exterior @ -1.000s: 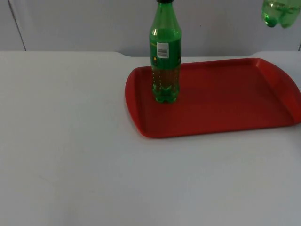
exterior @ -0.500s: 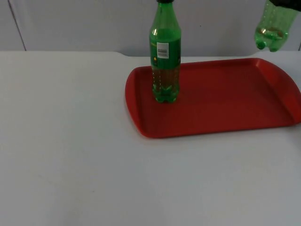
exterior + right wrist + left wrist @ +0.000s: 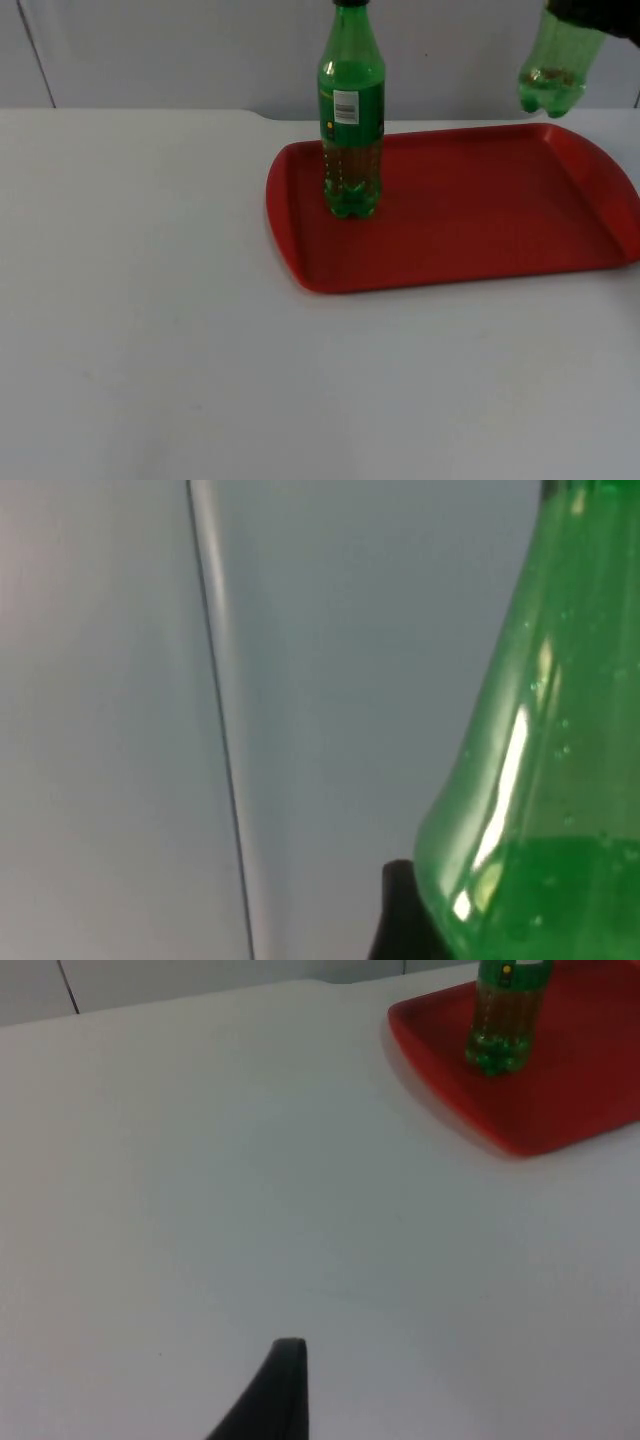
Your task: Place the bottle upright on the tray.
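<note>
Green plastic, the carried bottle hangs tilted from the right gripper, which is clamped on it, its base above the red tray's far edge. Setting it down remains. Another bottle already stands upright on the tray. The left gripper waits over bare table; whether it is open or closed I cannot tell.

2 green bottles, 1 red tray, 1 white table.

Held bottle (right hand's) — lower now, leftward — nearer the tray.
</note>
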Robot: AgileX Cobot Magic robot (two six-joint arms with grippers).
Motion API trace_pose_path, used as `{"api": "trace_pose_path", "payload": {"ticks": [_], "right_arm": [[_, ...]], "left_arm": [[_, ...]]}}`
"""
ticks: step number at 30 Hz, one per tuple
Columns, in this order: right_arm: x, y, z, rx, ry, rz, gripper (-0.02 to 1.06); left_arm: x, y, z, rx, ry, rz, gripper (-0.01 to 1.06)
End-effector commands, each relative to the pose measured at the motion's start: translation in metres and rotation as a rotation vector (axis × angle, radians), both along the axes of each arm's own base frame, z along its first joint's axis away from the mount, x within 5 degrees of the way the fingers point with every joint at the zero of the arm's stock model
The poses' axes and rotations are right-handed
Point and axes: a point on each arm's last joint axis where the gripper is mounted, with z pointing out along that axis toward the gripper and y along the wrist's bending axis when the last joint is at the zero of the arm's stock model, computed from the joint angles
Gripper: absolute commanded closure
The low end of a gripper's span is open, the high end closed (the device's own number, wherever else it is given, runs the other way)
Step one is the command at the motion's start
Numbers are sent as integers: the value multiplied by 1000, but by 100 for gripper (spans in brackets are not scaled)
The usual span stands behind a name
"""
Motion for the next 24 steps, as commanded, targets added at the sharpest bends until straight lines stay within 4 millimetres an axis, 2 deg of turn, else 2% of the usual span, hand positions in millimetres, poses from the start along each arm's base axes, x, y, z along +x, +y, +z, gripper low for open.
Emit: {"api": "trace_pose_path", "payload": {"ticks": [1, 4, 5, 10, 18, 24], "right_arm": [[3, 10, -7, -27, -54, 18, 105], [7, 20, -29, -61, -54, 32, 105], [7, 20, -29, -61, -54, 32, 105], [12, 30, -55, -83, -23, 48, 105], [17, 28, -78, -74, 18, 19, 105], [17, 26, -85, -68, 35, 5, 105]], "left_arm": [[0, 1, -1, 5, -2, 6, 0], [0, 1, -1, 5, -2, 6, 0], [0, 1, -1, 5, -2, 6, 0], [0, 1, -1, 5, -2, 6, 0], [0, 1, -1, 5, -2, 6, 0], [0, 1, -1, 5, -2, 6, 0]]}}
